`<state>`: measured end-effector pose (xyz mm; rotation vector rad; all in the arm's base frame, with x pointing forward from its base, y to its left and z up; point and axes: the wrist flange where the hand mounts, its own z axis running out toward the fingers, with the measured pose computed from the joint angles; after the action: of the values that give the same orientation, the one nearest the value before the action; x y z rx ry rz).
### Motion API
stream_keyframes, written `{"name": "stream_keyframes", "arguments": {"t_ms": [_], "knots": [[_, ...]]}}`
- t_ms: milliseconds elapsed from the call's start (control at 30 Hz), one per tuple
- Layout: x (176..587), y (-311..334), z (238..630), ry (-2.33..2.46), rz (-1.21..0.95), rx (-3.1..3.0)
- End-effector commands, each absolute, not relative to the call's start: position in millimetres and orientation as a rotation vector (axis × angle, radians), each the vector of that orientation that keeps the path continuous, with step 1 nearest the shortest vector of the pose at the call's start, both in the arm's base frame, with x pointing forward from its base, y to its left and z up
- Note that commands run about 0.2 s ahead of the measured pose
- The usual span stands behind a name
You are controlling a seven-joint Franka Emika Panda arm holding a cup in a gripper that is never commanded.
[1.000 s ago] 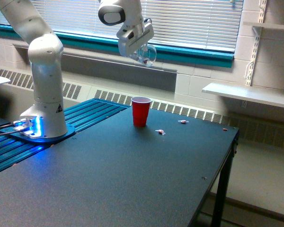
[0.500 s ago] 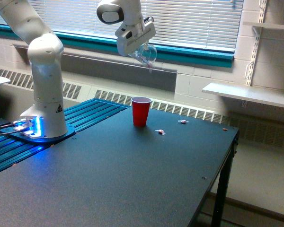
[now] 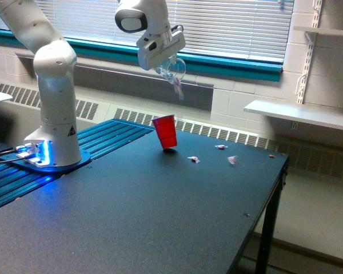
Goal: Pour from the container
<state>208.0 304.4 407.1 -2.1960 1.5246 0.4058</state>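
Candies spill from the clear plastic cup (image 3: 172,69) in the exterior view: a blurred pinkish streak (image 3: 178,90) hangs just under its mouth. The gripper (image 3: 162,54) of the white Franka arm (image 3: 56,94) is clamped on that cup, holding it tipped steeply, mouth down toward the exterior view's right, high above the far part of the black table (image 3: 131,222).

Below it, the red plastic cup (image 3: 166,132) is tilted, its rim leaning toward the exterior view's left and only its base edge meeting the tabletop near the far edge.

Two wrapped candies lie loose on the table past the red cup, toward the exterior view's right: one (image 3: 193,159) near the cup's base and one (image 3: 220,146) closer to the far edge; a third, blurred, is still moving further along toward the far right corner. A small dark red speck (image 3: 271,154) sits by that corner.

The arm's base (image 3: 50,155) stands on a blue ribbed panel (image 3: 111,132) at the table's left side, glowing blue.
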Motion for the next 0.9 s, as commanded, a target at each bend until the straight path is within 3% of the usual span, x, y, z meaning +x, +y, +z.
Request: {"name": "stream_keyframes", "arguments": {"t_ms": [33, 900], "knots": [[201.6, 320.3, 412.4, 1.562, 0.454, -2.144], [112.3, 388.4, 394.4, 1.477, 0.429, -2.259]]}}
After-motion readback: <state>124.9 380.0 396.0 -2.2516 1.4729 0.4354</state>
